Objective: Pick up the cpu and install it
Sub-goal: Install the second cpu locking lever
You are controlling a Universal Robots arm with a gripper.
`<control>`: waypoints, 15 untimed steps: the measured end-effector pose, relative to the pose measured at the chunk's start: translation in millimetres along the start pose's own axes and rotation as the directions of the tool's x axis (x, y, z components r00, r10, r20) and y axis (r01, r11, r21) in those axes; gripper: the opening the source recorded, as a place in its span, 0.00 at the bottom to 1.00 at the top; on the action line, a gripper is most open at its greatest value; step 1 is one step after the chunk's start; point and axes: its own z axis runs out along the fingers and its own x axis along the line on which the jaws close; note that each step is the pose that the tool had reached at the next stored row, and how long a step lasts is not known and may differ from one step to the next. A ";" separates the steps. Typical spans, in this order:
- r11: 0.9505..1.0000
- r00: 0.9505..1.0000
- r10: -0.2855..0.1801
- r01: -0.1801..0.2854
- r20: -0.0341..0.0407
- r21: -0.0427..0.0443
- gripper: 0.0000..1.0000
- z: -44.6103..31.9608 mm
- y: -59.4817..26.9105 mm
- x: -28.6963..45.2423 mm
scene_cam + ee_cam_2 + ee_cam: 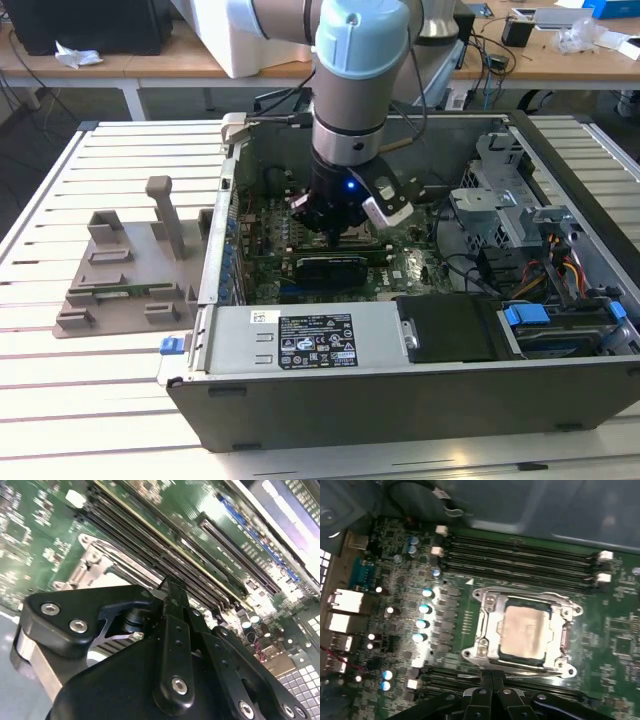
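A slatted white surface [120,400] carries an open computer case [400,390] with the arm reaching inside.
The cpu [522,631] lies seated in its socket frame [487,630] on the motherboard [445,630]; the pincer [492,682] hangs just beside it, fingers drawn together, holding nothing. Memory slots [520,555] flank the socket on 2 sides. 1 grey holder [125,270] stands outside the case.

End effector [335,232] downward (fingers together), empty.

One cpu [522,631], one socket frame [487,630], one computer case [400,400]
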 end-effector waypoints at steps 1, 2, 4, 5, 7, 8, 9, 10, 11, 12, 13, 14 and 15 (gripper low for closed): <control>1.000 1.000 -0.003 0.003 0.000 0.000 0.11 1.5 0.3 3.4; 1.000 1.000 -0.007 0.007 0.000 -0.004 0.11 4.0 0.9 9.3; 1.000 1.000 -0.011 0.011 0.000 -0.010 0.11 8.2 2.2 19.7; 1.000 1.000 -0.013 0.013 0.000 -0.012 0.11 9.9 2.6 22.6; 1.000 1.000 -0.023 0.023 -0.001 -0.014 0.11 12.5 5.1 23.1; 1.000 1.000 -0.027 0.027 -0.001 -0.015 0.11 12.7 5.3 22.9; 0.999 1.000 -0.029 0.029 -0.001 -0.015 0.11 12.6 5.4 22.9; 0.999 1.000 -0.031 0.031 -0.001 -0.016 0.11 11.4 5.7 22.9; 0.999 0.999 -0.033 0.033 -0.001 -0.018 0.11 8.4 5.9 22.9; 0.999 0.999 -0.033 0.033 -0.004 -0.022 0.11 6.0 5.8 20.5; 0.999 0.999 -0.032 0.032 -0.009 -0.027 0.11 6.3 5.4 18.3; 0.999 0.999 -0.032 0.032 -0.011 -0.031 0.11 6.6 5.4 17.4; 0.999 0.999 -0.032 0.032 -0.012 -0.035 0.11 7.0 5.3 16.6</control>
